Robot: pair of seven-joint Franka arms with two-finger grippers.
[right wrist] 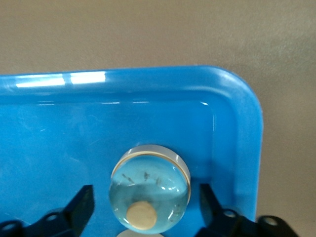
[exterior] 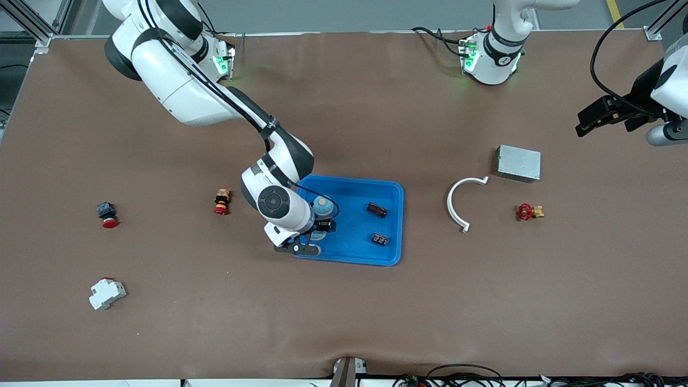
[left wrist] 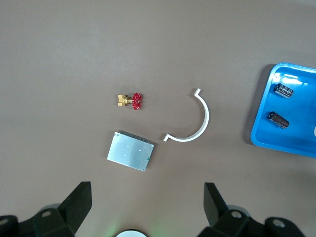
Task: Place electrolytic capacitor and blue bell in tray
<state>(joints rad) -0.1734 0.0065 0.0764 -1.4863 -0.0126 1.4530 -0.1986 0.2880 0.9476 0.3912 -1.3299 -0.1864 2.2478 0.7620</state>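
— Front view first: where is your right end effector [exterior: 321, 232]?

— You have it low inside the tray [exterior: 387, 189], at the tray's end toward the right arm. The blue bell [exterior: 322, 206] sits on the tray floor between its fingers [right wrist: 79, 210].

— Are you pinching the bell?

— No. In the right wrist view your fingers stand spread, one on each side of the bell [right wrist: 149, 190], with a gap showing on both sides. The bell rests just beside the tray's rim [right wrist: 249, 148].

— And the electrolytic capacitor [exterior: 377, 209]?

— You can see it lying in the tray already, a dark cylinder toward the left arm's end. A second small dark part [exterior: 380, 238] lies in the tray, nearer the front camera.

— Your left end effector [exterior: 602, 115]?

— It waits in the air over the table's [exterior: 344, 312] left-arm end, fingers [left wrist: 76, 202] spread wide, holding nothing. Below it you see a metal box [left wrist: 130, 151], a white curved clip [left wrist: 191, 118] and a red-handled valve [left wrist: 130, 100].
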